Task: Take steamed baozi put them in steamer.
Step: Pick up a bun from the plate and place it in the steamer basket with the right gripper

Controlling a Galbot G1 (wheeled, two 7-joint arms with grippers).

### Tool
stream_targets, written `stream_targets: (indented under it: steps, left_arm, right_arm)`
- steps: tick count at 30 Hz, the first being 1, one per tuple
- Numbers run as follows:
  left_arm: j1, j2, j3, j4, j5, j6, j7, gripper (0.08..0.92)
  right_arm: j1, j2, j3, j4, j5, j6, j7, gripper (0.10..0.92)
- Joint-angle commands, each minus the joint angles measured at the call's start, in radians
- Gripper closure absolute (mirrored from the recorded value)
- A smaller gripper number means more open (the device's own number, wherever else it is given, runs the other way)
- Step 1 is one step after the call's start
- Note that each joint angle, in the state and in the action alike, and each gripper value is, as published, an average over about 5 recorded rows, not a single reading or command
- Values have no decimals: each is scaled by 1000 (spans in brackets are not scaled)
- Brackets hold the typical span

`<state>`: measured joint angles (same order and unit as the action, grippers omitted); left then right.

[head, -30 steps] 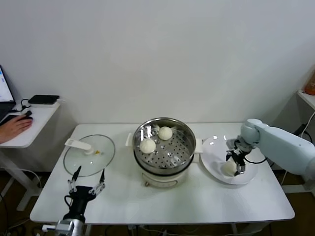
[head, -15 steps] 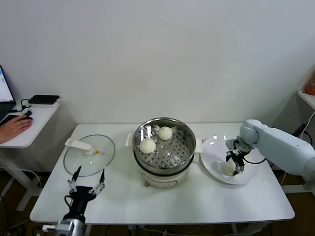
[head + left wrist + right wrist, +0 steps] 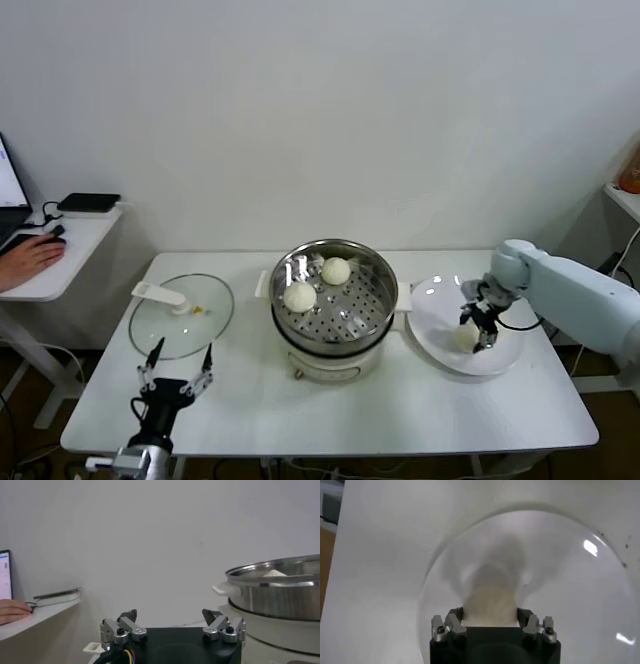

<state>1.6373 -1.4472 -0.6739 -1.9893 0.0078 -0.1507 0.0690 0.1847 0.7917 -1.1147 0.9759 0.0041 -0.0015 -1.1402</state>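
Head view: shiny round steel steamer (image 3: 333, 300) at table ctr, 2 cream-white round baozi (image 3: 300, 296) on its perforated tray. Right gripper (image 3: 474, 330) over white round plate (image 3: 497, 362), jaws closed onto 3rd bun (image 3: 464, 339). Left gripper (image 3: 177, 370) parked at front-left, jaws apart, holding nothing.
Left wrist view: steamer wall (image 3: 280, 600) beside the spread fingers (image 3: 124, 628).
Right wrist view: bun (image 3: 489, 606) pinched btwn fingers (image 3: 455, 621), on plate (image 3: 580, 580).
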Motion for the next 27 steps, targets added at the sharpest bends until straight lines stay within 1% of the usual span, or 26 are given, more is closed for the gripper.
stream_targets:
  steps: [1, 7, 14, 20, 27]
  left_arm:
    - [0, 5, 4, 2, 3, -1, 0, 177]
    - [-1, 5, 11, -7, 12, 6, 2, 177]
    - [-3, -1, 12, -19, 18, 13, 3, 177]
    - [2, -4, 14, -29, 26, 15, 3, 177]
    - [9, -1, 10, -46, 27, 23, 3, 177]
  right_arm:
    - [198, -61, -72, 198, 3, 88, -30, 324]
    - [374, -101, -130, 352, -21, 176, -53, 321]
    - [518, -97, -118, 489, -132, 344, -55, 323]
    - [565, -11, -77, 559, -233, 432, -50, 322]
    - [519, 129, -38, 574, -292, 446, -49, 321]
